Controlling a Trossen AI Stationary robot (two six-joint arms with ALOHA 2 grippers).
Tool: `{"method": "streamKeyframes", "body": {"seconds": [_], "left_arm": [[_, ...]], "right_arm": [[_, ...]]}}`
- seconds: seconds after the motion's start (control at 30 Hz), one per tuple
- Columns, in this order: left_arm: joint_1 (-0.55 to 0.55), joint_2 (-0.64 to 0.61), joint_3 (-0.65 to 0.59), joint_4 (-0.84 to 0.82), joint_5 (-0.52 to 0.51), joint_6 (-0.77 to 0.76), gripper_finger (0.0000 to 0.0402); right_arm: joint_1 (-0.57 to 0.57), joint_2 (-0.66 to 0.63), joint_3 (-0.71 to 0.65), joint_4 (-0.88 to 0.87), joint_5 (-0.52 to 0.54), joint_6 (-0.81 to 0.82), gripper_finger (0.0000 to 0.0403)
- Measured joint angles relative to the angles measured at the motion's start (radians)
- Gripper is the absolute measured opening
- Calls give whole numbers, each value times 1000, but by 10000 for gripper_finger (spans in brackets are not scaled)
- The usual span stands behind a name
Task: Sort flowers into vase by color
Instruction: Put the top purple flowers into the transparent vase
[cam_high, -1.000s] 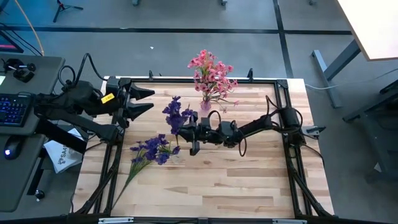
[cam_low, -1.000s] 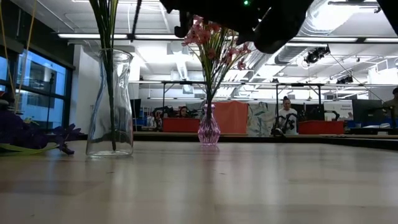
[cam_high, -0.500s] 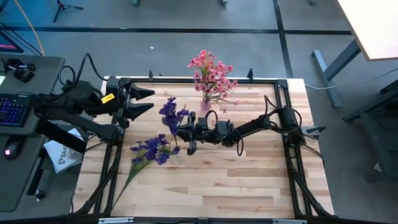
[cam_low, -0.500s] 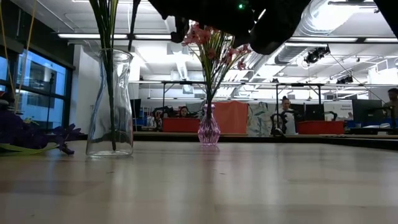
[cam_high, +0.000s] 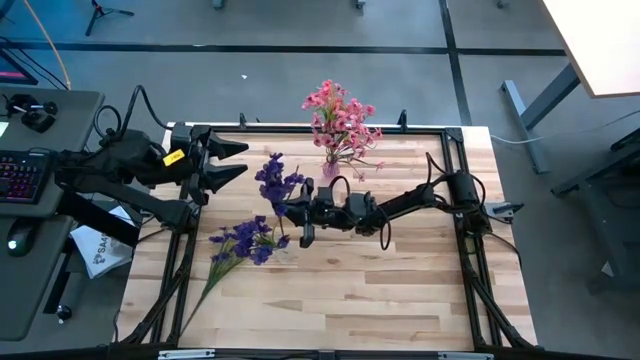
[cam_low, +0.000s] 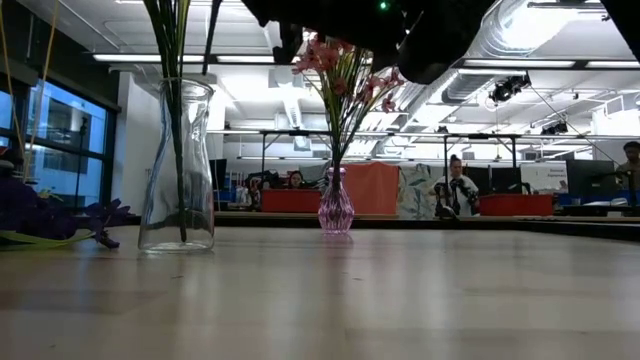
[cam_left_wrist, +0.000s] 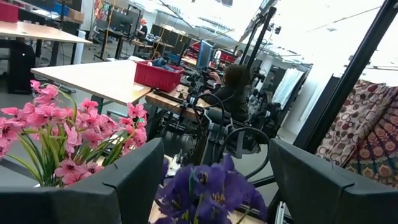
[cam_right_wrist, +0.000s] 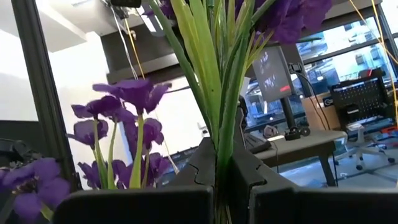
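Observation:
My right gripper (cam_high: 293, 210) reaches in from the table's right and is shut on a spray of purple flowers (cam_high: 277, 180). The spray's green stems (cam_low: 175, 100) run down into a clear glass vase (cam_low: 177, 165). More purple flowers (cam_high: 243, 240) lie flat on the wood to the left of that vase. Pink flowers (cam_high: 338, 118) stand in a small pink vase (cam_low: 335, 205) at the far edge. My left gripper (cam_high: 245, 161) hovers open at the far left, level, pointing at the flowers and touching nothing. My right gripper pinches the bundled green stems (cam_right_wrist: 221, 158) below the purple blossoms between its two fingers. The fingers come from the table's right, slanting a little upward, and lie across the stems. The spray stands upright, and its lower stems (cam_low: 181, 225) reach down inside the clear vase.
A black frame rail (cam_high: 455, 150) borders the table. A side desk with a keyboard (cam_high: 20, 175) stands beyond the left edge. The near half of the wooden top (cam_high: 340, 300) is bare except for the loose purple flowers at the left. People sit at desks in the room beyond (cam_low: 460, 185).
The held spray's blossoms have shifted a little toward the table's left edge along with my right gripper. The stems stay in the clear vase.

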Motion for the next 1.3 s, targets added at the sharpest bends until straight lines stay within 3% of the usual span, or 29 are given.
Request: {"method": "streamKeyframes", "body": {"seconds": [1.3], "left_arm": [[0, 0, 0, 2, -16, 9, 278]], "right_arm": [[19, 1, 0, -69, 68, 28, 0]]}}
